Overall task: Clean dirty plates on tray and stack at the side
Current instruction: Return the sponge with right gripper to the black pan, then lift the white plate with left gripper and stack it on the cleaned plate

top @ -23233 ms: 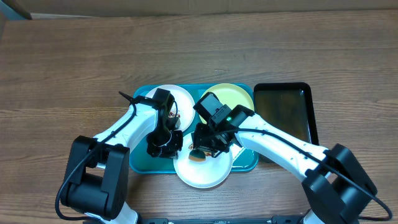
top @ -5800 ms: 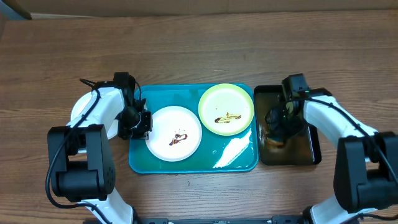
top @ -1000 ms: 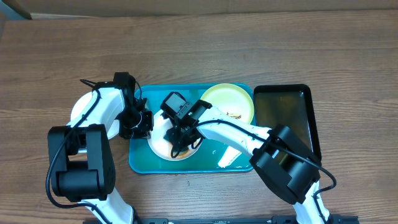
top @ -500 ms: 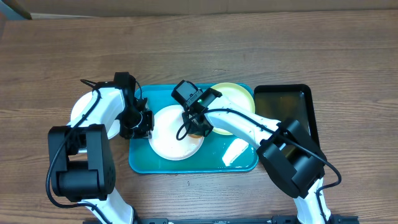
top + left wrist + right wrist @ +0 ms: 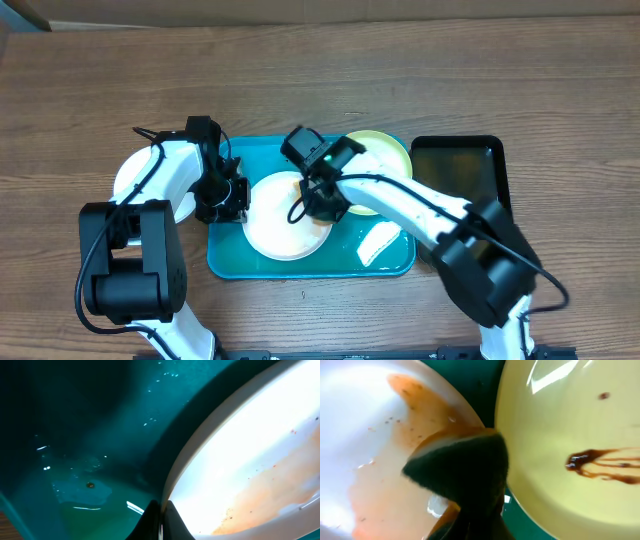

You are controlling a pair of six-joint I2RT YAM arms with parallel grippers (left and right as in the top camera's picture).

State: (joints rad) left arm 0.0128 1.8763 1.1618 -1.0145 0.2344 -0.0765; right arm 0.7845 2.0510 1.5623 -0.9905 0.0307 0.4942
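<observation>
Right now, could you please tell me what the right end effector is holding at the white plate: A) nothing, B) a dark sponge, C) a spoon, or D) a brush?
B: the right end effector is shut on a dark sponge over the smeared white plate in the wrist view.

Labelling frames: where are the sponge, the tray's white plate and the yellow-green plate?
Dark green sponge [image 5: 465,467]: right wrist view, its middle.
Round white plate [image 5: 270,230]: overhead view, lower-left surface.
Pale yellow-green round plate [image 5: 555,420]: right wrist view, upper surface.

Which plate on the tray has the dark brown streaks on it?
The yellow-green plate, on the right: dark brown streaks cross it. The white plate beside it shows only a thin orange film.
</observation>
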